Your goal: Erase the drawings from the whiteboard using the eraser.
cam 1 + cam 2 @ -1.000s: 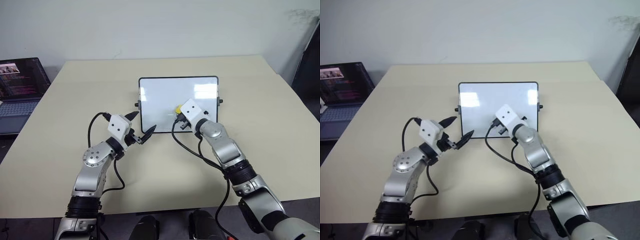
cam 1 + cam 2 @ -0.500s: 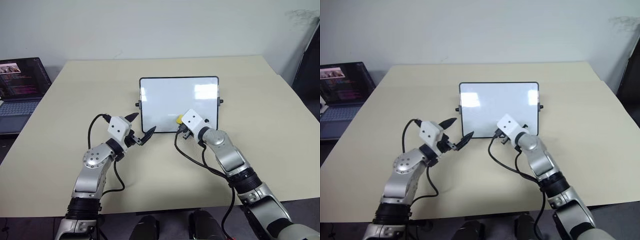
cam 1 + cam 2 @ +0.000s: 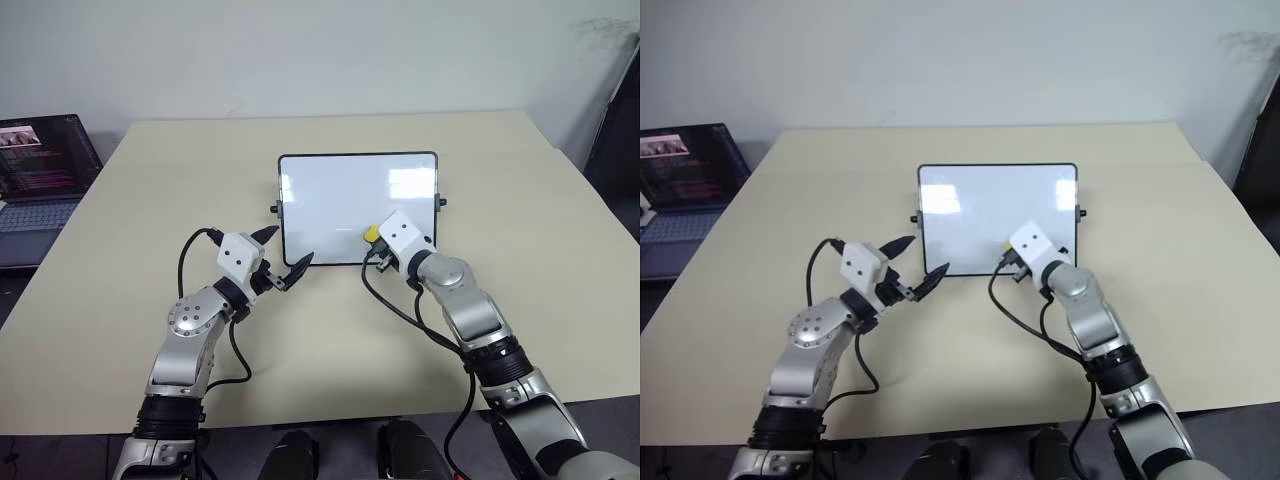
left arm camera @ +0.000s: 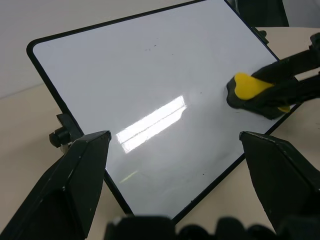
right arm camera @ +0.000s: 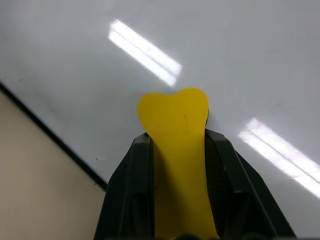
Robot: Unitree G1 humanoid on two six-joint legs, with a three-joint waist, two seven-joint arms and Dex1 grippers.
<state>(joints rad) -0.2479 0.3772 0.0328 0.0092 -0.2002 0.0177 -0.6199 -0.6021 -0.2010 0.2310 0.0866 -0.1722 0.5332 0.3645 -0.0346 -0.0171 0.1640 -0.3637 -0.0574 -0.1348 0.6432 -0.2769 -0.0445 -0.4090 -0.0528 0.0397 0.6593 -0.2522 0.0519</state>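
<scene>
1. The eraser (image 4: pixel 252 90) is clamped in the right gripper (image 5: pixel 177 145), its pad pressed to the whiteboard (image 3: pixel 340 195) for wiping.
2. The left gripper (image 3: pixel 283 255) is held spread, beside the whiteboard's near corner just above the table (image 3: pixel 180 180).

Two arms, silver-grey metal shells with rounded joint housings, black ribbed bands at forearms. Round silver disc cap at left elbow joint. White boxy wrist block on each arm, small dark dots on face. Black cable loops from each wrist block down along forearm. Left gripper (image 3: pixel 282 254): two black pointed, wedge-shaped fingers. Right gripper (image 5: pixel 176 145): two black fingers with ridged inner faces.
</scene>
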